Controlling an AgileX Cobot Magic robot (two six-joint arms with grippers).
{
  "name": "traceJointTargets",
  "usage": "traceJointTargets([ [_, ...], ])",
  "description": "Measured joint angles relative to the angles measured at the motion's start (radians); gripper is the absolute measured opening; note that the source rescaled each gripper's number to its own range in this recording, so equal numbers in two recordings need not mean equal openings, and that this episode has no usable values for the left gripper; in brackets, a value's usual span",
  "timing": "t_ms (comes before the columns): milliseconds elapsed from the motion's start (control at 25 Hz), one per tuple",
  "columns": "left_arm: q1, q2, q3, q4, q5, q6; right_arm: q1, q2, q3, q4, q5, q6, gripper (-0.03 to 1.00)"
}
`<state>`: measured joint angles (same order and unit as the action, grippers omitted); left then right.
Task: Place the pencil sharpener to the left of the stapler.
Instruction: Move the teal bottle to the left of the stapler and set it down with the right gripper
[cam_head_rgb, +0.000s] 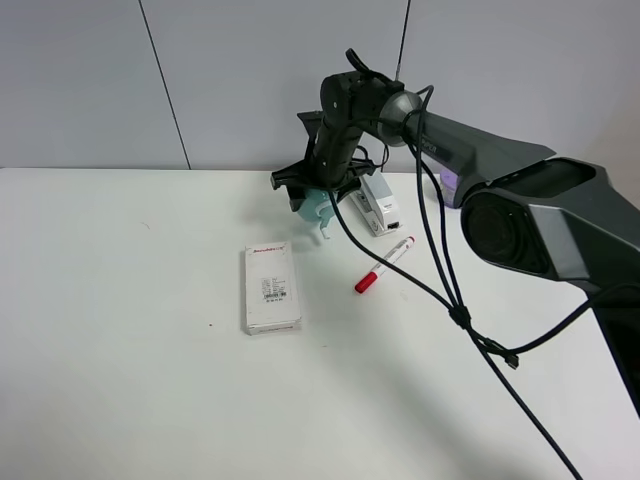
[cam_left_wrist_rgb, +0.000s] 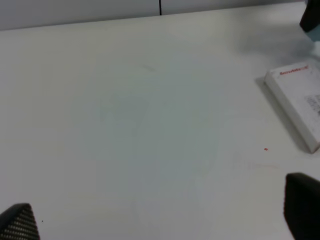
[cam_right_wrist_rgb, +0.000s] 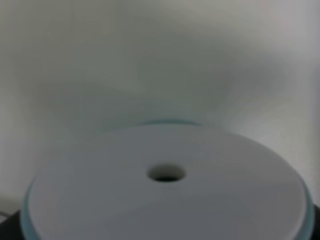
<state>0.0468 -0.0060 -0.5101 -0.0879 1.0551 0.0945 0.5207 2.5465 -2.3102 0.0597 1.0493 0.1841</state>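
We start with the white bench (cam_head_rgb: 120, 350), most of it bare. The right arm (cam_head_rgb: 480, 160) reaches in from the right side across to the middle of the far edge. Nearer the bench's centre lies a flat white box (cam_head_rgb: 271, 288) with a red-lettered label. By the far edge the small grey-white stapler (cam_head_rgb: 379, 207) lies with its dark spot toward the near edge. Just beside it, on its left in the overhead view, is the mint-green pencil sharpener (cam_head_rgb: 317, 210), and the right gripper (cam_head_rgb: 320, 197) is pinched onto its body from above with the little white crank hanging below. The lower half of the right wrist camera's view is filled by the sharpener's white end disc and its hole, with only a blur of the bench above. A red-capped marker (cam_head_rgb: 385, 264) lies on a slant just nearer than the stapler. The left gripper (cam_left_wrist_rgb: 160, 217) is spread wide and holds nothing, over bare bench on the left side. We judge the task nearly done: the sharpener is already on the correct side of the stapler. We cannot tell whether it touches the bench or hangs just above it. What appears left is to set it down without nudging the stapler, let go and draw the arm clear.
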Motion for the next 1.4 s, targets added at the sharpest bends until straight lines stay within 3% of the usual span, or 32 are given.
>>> traceJointTargets([
  [960,0.0,0.0,0.0,-0.001,0.0,0.0,0.0,0.047,0.0,0.003,-0.001,0.003,0.0],
  [1400,0.0,0.0,0.0,-0.001,0.0,0.0,0.0,0.047,0.0,0.044,0.005,-0.075,0.0],
])
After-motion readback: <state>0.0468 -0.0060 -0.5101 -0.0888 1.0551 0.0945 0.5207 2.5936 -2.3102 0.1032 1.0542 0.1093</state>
